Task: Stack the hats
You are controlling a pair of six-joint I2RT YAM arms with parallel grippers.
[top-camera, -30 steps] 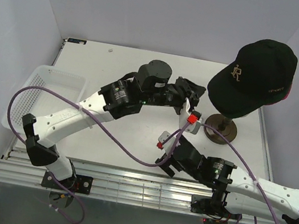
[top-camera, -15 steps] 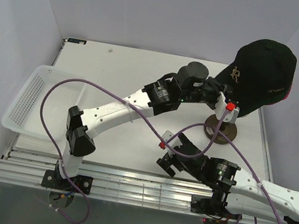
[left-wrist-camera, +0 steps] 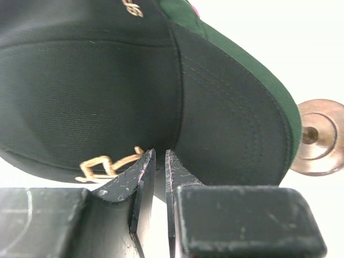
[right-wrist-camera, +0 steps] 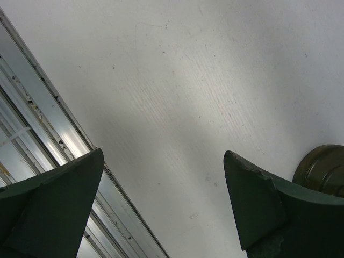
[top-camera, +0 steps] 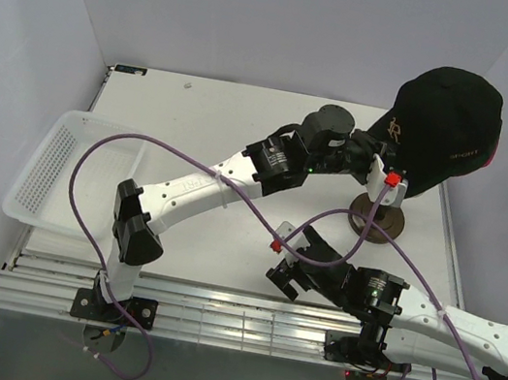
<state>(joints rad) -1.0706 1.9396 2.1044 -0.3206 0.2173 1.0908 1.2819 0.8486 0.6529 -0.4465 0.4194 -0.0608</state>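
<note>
Black fabric tops the pile: the black cap with the gold emblem [top-camera: 444, 115] sits highest on the stand, directly above the dark round base [top-camera: 376, 221] at the right side of the table [top-camera: 208, 113]. In the left wrist view the same black cap [left-wrist-camera: 91, 91] fills most of the picture. The dark green cap [left-wrist-camera: 185, 12] shows as a strip along the outer edge of its brim, and a sliver of the pink cap [left-wrist-camera: 194, 9] shows at the very top. From above, the pink cap [top-camera: 489, 158] peeks out only at the far side of the pile from the arms' reach, up and right of the base.

The left gripper [top-camera: 387, 172] is stretched out just above the base, at the black cap's brim. Its fingers [left-wrist-camera: 142, 177] stand almost together with a thin slit between them, and their tips meet the lower edge of the cap where the crown joins the brim. Whether they pinch that edge or merely touch it cannot be told from this angle. The base [left-wrist-camera: 322, 137] appears past the brim, to the right.

The right gripper [top-camera: 295, 245] hovers over bare table near the base, on the side toward the arms. Its fingers [right-wrist-camera: 64, 188] are spread wide apart with nothing between them, and the base [right-wrist-camera: 322, 166] is just beyond one tip.

The white mesh basket [top-camera: 61, 166] lies well to the left of the base.
</note>
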